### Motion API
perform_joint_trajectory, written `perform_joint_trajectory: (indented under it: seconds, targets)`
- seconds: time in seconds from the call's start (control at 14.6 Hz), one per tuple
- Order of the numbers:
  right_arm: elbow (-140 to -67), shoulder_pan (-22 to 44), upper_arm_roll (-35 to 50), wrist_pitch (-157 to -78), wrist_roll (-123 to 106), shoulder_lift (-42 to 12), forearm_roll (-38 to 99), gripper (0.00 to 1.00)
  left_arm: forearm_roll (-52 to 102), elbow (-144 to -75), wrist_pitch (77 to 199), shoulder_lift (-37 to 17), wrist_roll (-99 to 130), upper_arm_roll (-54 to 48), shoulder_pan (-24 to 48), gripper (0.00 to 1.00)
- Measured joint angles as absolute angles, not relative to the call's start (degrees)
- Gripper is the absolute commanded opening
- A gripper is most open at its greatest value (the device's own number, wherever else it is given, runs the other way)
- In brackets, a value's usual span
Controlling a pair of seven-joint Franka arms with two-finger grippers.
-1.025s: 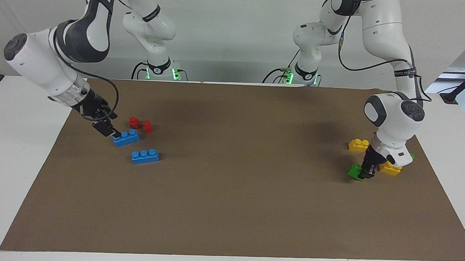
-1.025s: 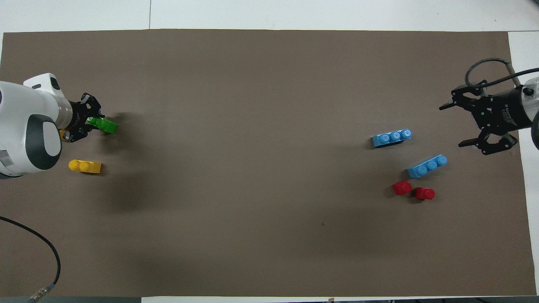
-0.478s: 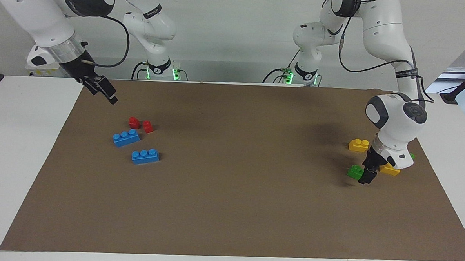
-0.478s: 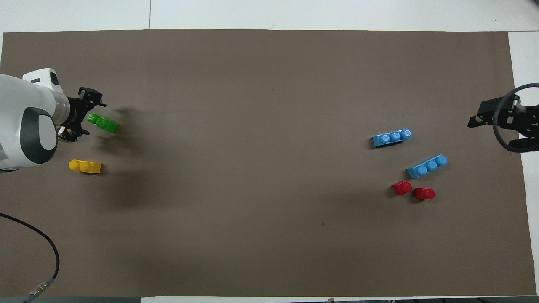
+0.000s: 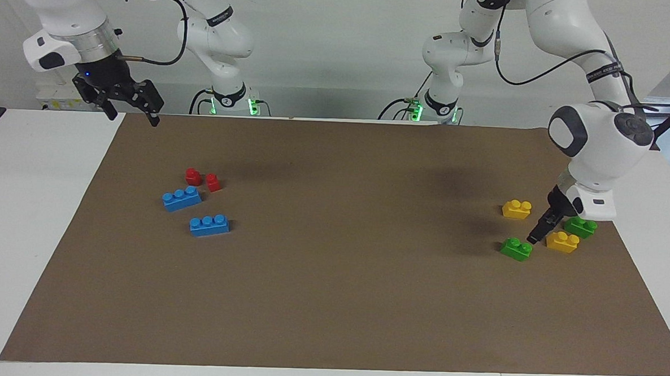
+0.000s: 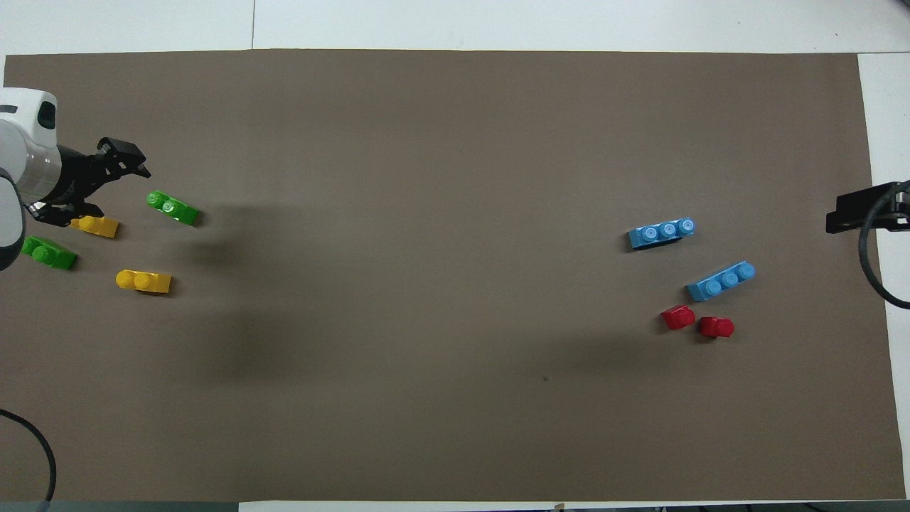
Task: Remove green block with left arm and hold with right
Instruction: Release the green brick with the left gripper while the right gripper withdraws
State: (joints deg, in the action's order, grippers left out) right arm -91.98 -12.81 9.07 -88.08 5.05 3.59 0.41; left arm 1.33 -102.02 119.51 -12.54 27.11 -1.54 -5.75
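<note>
Green block (image 5: 516, 248) lies free on the mat, nearest the left gripper (image 5: 536, 235), jaws spread wide, empty, raised well above it. Right gripper (image 5: 128, 106), jaws wide, empty, half cut off in the overhead view.

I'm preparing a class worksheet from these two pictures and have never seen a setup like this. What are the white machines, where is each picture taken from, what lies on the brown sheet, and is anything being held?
The white machines are two robot arms, each ending in a two-fingered gripper. One picture looks across the table at them; the other looks steeply down from above the table.

On the brown mat lie toy bricks. Toward the right arm's end: two red bricks and two blue bricks. Toward the left arm's end: two yellow bricks, a green block and a second green block.

Nothing is held. The left gripper hangs open well above the bricks at its end, between the first green block and a yellow one. The right gripper is open, raised over the mat's edge at its end.
</note>
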Motion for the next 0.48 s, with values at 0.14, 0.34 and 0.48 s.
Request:
perform_joint_trajectory:
  seconds: [0.14,0.34,0.48]
  targets:
    - [-91.4,-12.7,9.1,-88.1,5.0,3.3,0.4,1.00,1.3,-99.6,114.7,-10.9,20.3,-1.8,-5.7,1.00]
    - [-91.0,-12.7,9.1,-88.2,5.0,3.0,0.4,1.00,1.3,-96.2,108.4,-9.1,12.4,-2.4,-5.6,1.00]
    - [-91.0,-12.7,9.1,-88.2,5.0,2.9,0.4,1.00,1.3,-95.4,104.8,-6.8,8.4,-3.0,-5.4,1.00]
